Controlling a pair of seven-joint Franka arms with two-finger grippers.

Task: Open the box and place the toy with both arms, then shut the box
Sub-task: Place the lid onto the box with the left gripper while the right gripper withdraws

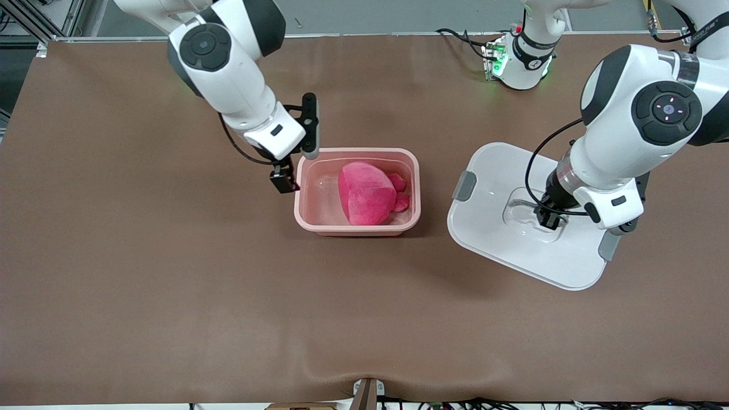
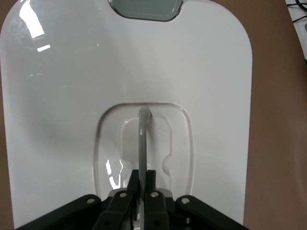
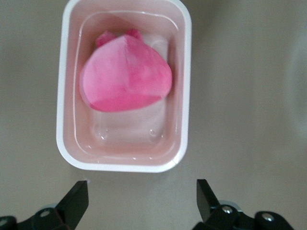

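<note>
The pink box [image 1: 356, 228] stands uncovered mid-table, and the hot-pink toy [image 1: 367, 193] lies inside it. Its white lid [image 1: 501, 250] with grey clips sits apart from it, toward the left arm's end of the table. My left gripper [image 1: 548, 217] is shut on the lid's clear handle [image 2: 142, 134], seen close in the left wrist view [image 2: 142, 178]. My right gripper [image 1: 283, 177] hangs open and holds nothing, just outside the box's end toward the right arm. The right wrist view shows the box [image 3: 64, 96] and the toy [image 3: 124, 79] ahead of that gripper [image 3: 142, 196].
Brown cloth covers the table [image 1: 171, 285]. The left arm's base [image 1: 521, 62], lit green, stands at the table's farthest edge with cables beside it. A small bracket [image 1: 367, 393] sticks up at the nearest edge.
</note>
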